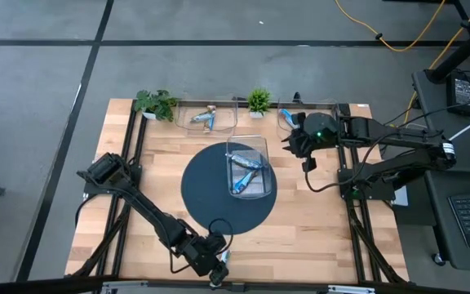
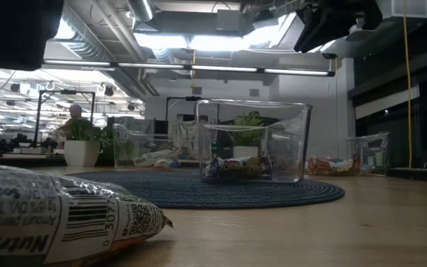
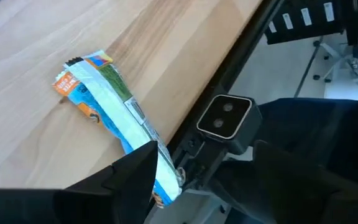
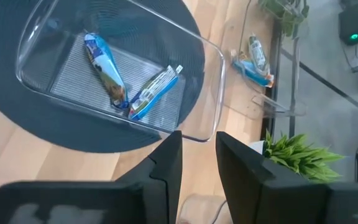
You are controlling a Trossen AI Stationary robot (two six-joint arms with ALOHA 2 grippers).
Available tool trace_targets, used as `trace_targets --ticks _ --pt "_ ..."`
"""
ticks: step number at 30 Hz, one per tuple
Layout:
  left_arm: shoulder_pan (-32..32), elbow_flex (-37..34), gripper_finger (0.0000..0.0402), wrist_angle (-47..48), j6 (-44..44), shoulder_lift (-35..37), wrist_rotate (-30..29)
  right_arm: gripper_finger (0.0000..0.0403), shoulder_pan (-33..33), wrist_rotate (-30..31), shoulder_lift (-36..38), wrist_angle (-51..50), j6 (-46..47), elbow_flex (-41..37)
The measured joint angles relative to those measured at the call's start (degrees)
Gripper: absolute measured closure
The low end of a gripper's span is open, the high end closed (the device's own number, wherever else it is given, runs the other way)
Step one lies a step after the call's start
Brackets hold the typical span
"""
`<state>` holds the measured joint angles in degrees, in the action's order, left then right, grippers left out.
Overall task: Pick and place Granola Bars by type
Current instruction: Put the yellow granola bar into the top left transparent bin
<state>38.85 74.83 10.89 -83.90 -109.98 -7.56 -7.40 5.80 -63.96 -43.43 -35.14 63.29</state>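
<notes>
A blue and white wrapped bar (image 3: 104, 106) with an orange end lies flat at the table's near edge, and it looms close in the low view (image 2: 50, 215). My left gripper (image 1: 217, 269) hangs over it, open (image 3: 197, 171); one finger (image 3: 135, 174) covers the bar's near end. Two blue bars (image 4: 104, 68) (image 4: 154, 93) lie in the clear centre bin (image 1: 247, 167). More bars lie in the far-left bin (image 4: 253, 62) and in the far-right bin (image 2: 332, 165). My right gripper (image 1: 296, 145) hovers between the centre bin and the far-right bin, its fingers a narrow gap apart (image 4: 199, 168), holding nothing. My left gripper comes at the bar from above. One finger hides the bar's end by the table edge (image 3: 163, 183), and whether it touches the bar I cannot tell. The bar lies flat on the wood.
A round dark mat (image 1: 198, 192) lies under the centre bin. Two small potted plants (image 1: 157, 104) (image 1: 259, 100) stand at the far edge, one between the far bins, one left of them. A small camera (image 3: 225, 118) is fixed to the near edge beside the bar. Bare wood lies left and right of the mat.
</notes>
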Motion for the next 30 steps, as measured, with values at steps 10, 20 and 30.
trace_targets --ticks 10,20,30 --pt "-0.3 0.0 0.0144 1.8 -1.2 -2.8 -0.2 0.0302 0.0 0.0 0.0 -0.6 0.1 0.0" --pt "-1.2 0.0 0.0182 4.3 -3.9 -5.8 1.6 0.0302 0.0 0.0 0.0 -0.7 -0.3 0.0" --pt "-1.9 0.0 0.0321 5.9 -4.0 -5.9 5.7 0.0302 0.0 0.0 0.0 -0.7 -0.9 0.0"
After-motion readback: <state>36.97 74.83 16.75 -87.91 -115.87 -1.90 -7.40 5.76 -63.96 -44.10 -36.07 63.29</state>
